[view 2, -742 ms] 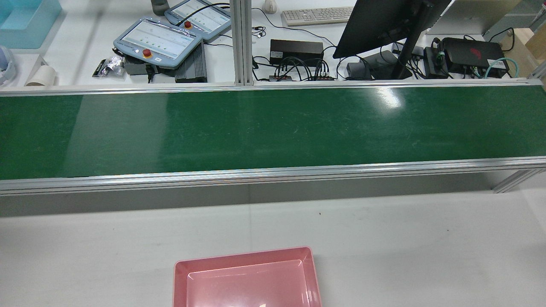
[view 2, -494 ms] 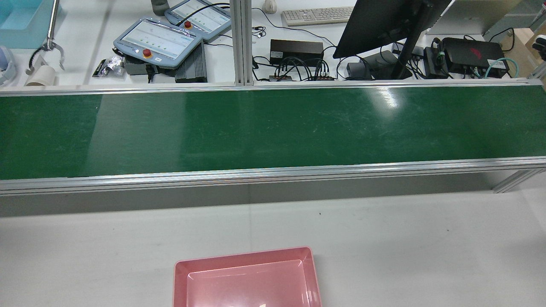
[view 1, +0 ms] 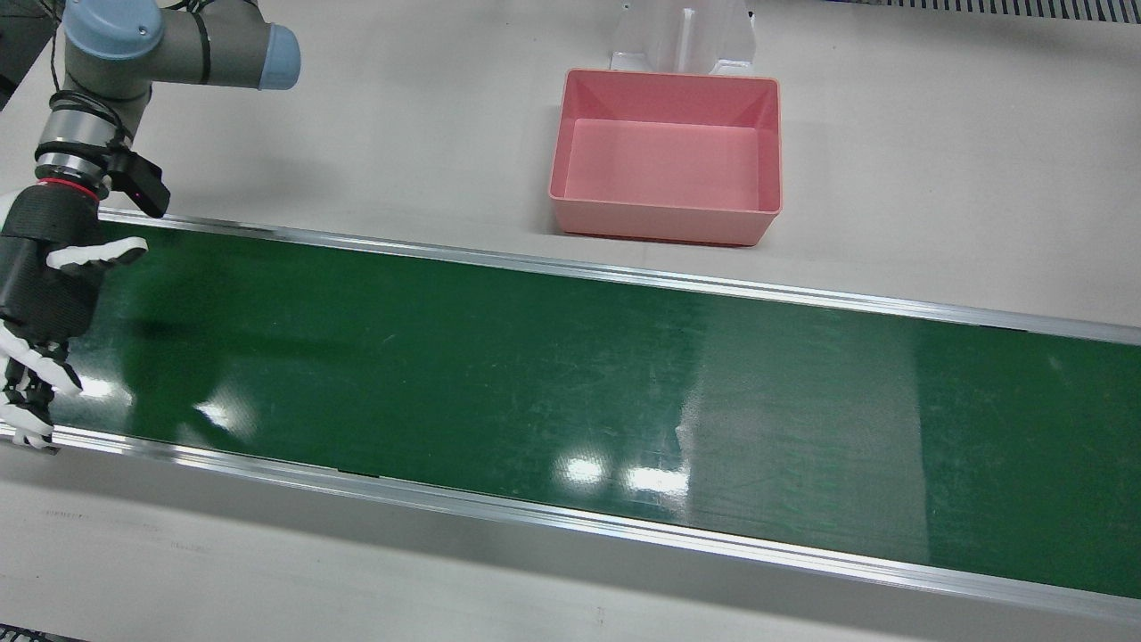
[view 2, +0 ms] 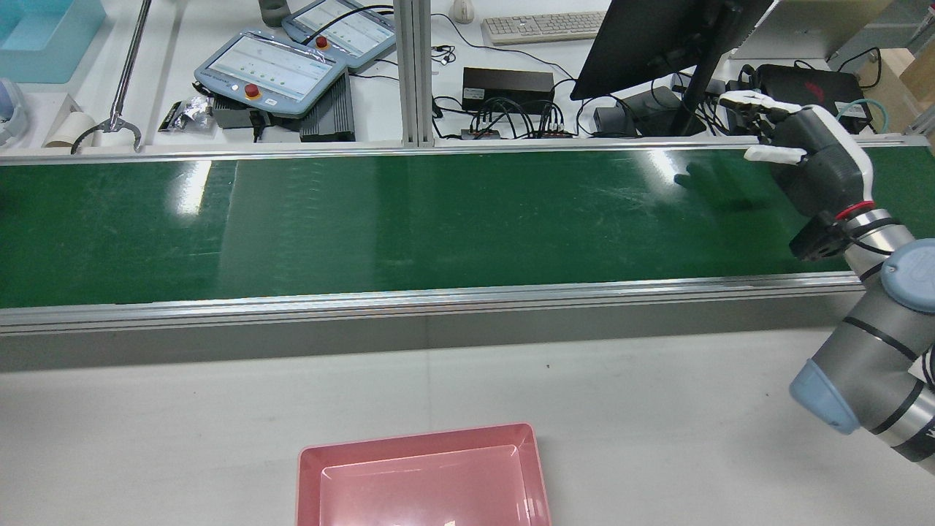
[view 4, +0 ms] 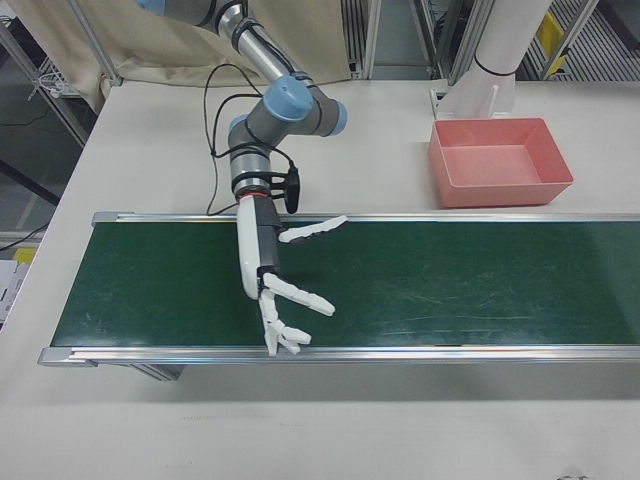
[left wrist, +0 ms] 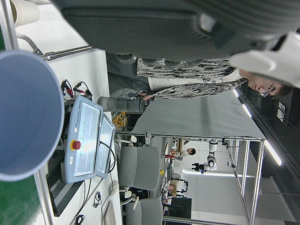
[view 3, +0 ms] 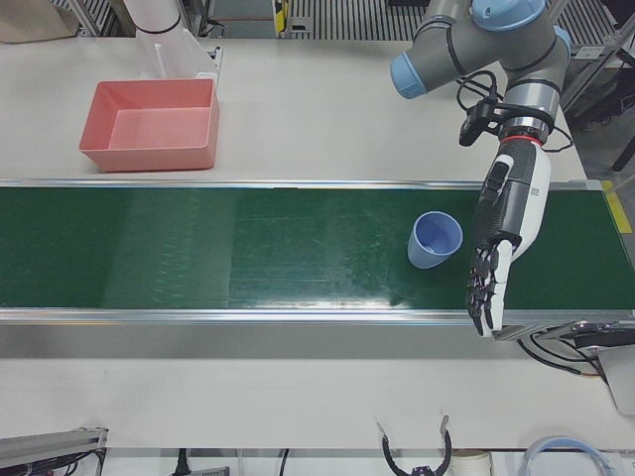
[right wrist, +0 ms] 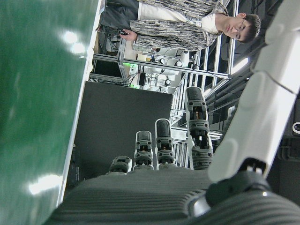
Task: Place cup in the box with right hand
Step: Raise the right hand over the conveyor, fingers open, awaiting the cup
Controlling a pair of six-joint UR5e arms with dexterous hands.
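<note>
cup (view 3: 435, 239): 1 | box (view 3: 152, 126): 1 | right hand (view 4: 272, 272), left hand (view 3: 504, 230): spread, empty

You're working in a robotics lab or test cell: a long green conveyor belt (view 2: 438, 219) in an aluminium frame crosses a white table (view 2: 219, 409). Behind it your bench holds two teach pendants (view 2: 272, 71) with red stop buttons, a keyboard (view 2: 542, 26), a monitor (view 2: 657, 36) and tangled cables (view 2: 511, 117). The hand cameras show office chairs (left wrist: 136, 168), metal framing and another robot (left wrist: 211, 157) further back.
</note>
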